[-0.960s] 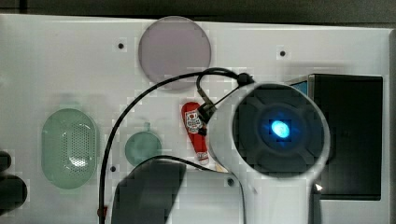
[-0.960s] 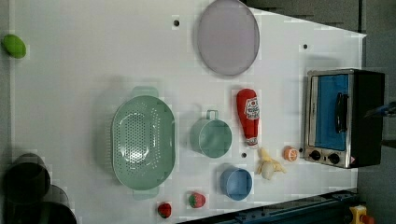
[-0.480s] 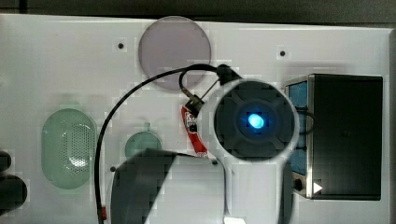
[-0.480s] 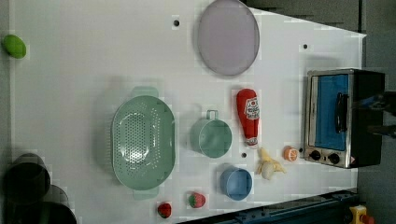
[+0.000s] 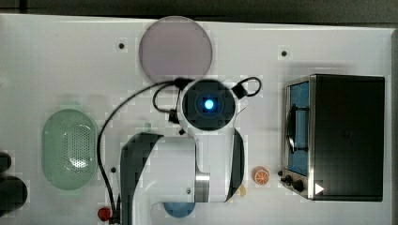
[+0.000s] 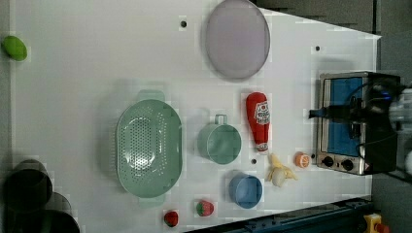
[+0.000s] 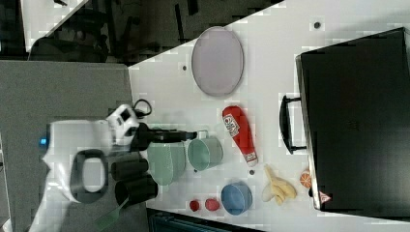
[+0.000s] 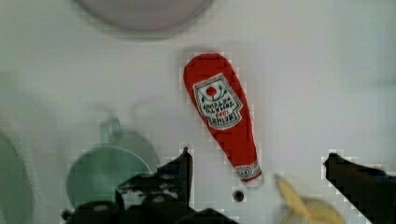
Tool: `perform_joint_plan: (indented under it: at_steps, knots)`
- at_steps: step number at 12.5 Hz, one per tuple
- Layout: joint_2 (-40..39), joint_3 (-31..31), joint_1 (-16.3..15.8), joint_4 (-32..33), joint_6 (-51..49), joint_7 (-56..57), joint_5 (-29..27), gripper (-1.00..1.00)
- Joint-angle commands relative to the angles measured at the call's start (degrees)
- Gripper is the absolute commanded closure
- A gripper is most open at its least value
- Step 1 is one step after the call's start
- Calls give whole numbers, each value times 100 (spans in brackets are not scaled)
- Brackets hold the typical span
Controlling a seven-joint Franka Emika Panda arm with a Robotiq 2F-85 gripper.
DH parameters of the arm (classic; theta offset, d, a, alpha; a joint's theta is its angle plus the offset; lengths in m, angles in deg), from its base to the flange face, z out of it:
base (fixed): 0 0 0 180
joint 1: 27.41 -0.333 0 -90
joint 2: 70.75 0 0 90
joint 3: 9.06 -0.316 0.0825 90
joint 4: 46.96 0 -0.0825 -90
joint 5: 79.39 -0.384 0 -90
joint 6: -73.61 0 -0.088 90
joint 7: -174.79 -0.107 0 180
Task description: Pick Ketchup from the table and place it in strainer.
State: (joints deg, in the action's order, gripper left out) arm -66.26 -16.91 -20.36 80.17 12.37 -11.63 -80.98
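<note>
Currently the Ketchup (image 8: 224, 114) lies flat on the white tabletop (image 6: 97, 63), label up, well apart from the strainer (image 6: 149, 148). Its outline looks soft and slightly puffed, so it is judged to be a light, plush or pliable item rather than a rigid bottle: expect it to give under pressure, not to slip, and not to break. The broad labelled body is the preferred hold; the narrow neck near the cap offers less material and would let the body swing.

In the left view, a green mug (image 6: 219, 143) stands just beside the Ketchup on the left view's left, between it and the strainer. A banana (image 6: 279, 172) lies near the cap end, and a grey plate (image 6: 236, 38) near the broad end.

The claw (image 8: 257, 161) hangs above the tabletop with its fingers (image 8: 180, 170) spread wide and empty, the cap end between them. Close across the bottle's width, clear of the mug handle.
</note>
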Motion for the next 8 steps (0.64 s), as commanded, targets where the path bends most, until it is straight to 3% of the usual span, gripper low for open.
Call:
perform_joint_plan:
  at_steps: [1,5,8]
  knots:
    - [-123,42,4,335,641,1695,-9,-100]
    - [-726,17,4,686,1517,1757,100,-100]
    - [-1303,10,3,688,2020,1751,535,-100]
